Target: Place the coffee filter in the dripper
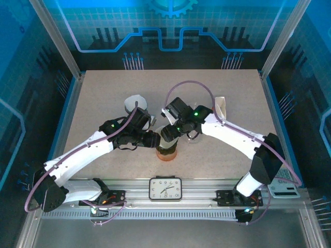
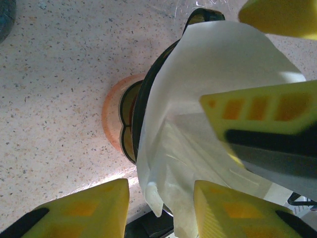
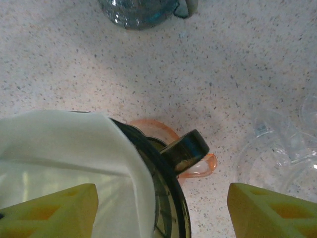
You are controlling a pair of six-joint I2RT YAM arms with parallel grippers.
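**A:** So, where is the coffee filter (image 2: 213,64)?

**B:** In the dripper (image 3: 166,196). The white paper stands opened inside the dark rim and rises well above it. One loose corner pokes out past the rim on the left arm's side.

**A:** And what does the dripper stand on?

**B:** It stands upright on an orange base (image 2: 110,119), which rests on the speckled surface (image 2: 54,99). The dripper's dark handle (image 3: 185,148) juts out over that base.

**A:** What about the right gripper (image 3: 162,193)?

**B:** It is spread wide, with one yellow finger over the filter and the other outside the dripper's rim. One finger lies against the paper and the other is clear of the dripper, so it grips nothing.

**A:** And the left gripper (image 2: 161,188)?

**B:** It is close against the dripper from the opposite side, with its fingers partly apart. The loose corner of the filter hangs in the gap, beside one finger. A dark slit shows next to the other finger, so the paper is not pinched.

**A:** Is anything else near the dripper?

**B:** A glass vessel (image 3: 133,12) sits beyond it, well apart. A clock (image 1: 165,188) lies on the near side of it, between the arm bases.
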